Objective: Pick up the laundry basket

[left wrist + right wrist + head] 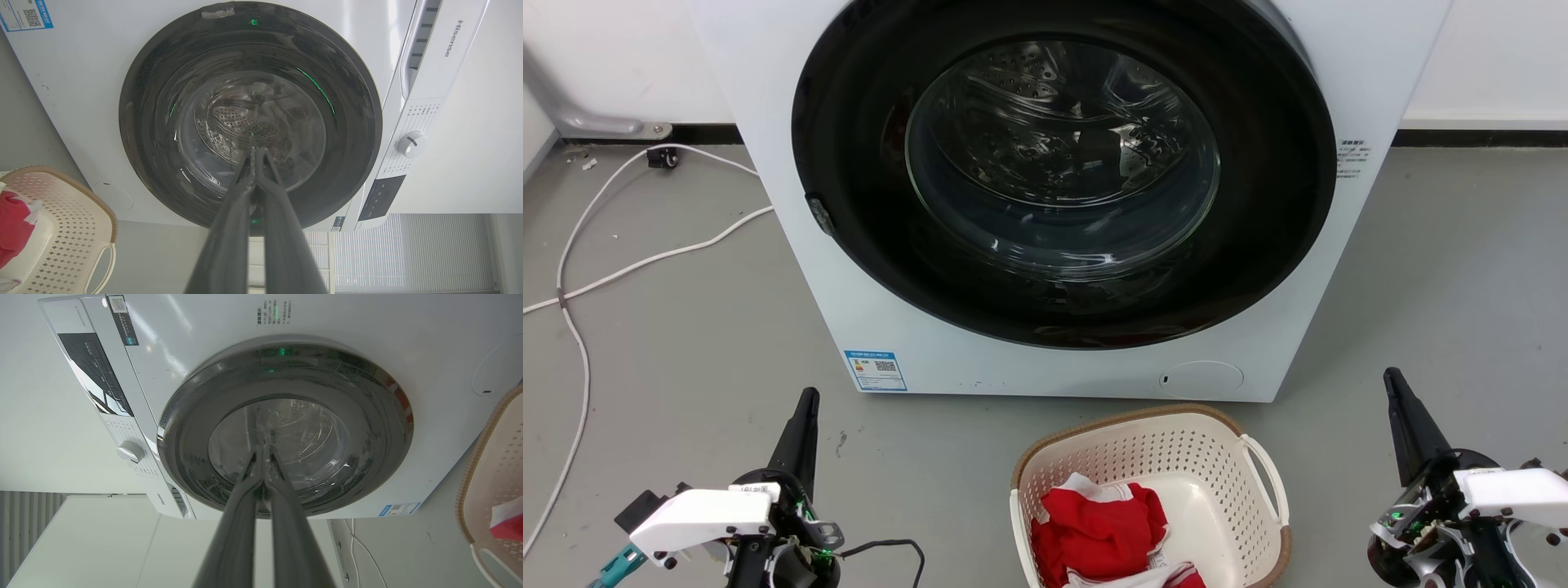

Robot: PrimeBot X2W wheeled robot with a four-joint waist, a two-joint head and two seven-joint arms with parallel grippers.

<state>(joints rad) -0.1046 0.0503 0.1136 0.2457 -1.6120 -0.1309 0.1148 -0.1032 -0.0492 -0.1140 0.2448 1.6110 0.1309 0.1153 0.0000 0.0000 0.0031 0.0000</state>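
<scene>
The cream laundry basket [1217, 457] with a brown woven-look rim stands on the floor in front of the washer, holding red and white clothes [1098, 527]. One white loop handle [1267, 478] shows on its right side. My left gripper [807, 400] sits low at the left, well apart from the basket, fingers shut and empty. At the lower right, my right gripper [1392, 377] is likewise shut and empty, to the right of the basket. The left wrist view has the basket [77, 204] at its lower left and the left gripper [256, 152] pointing at the washer door. In the right wrist view the basket [496, 469] lies at the right edge, the right gripper [261, 454] shut.
A white front-loading washer [915, 359] with a closed dark round door [1062, 171] stands just behind the basket. White cables [621, 269] trail over the grey floor at the left. Open floor lies on both sides of the basket.
</scene>
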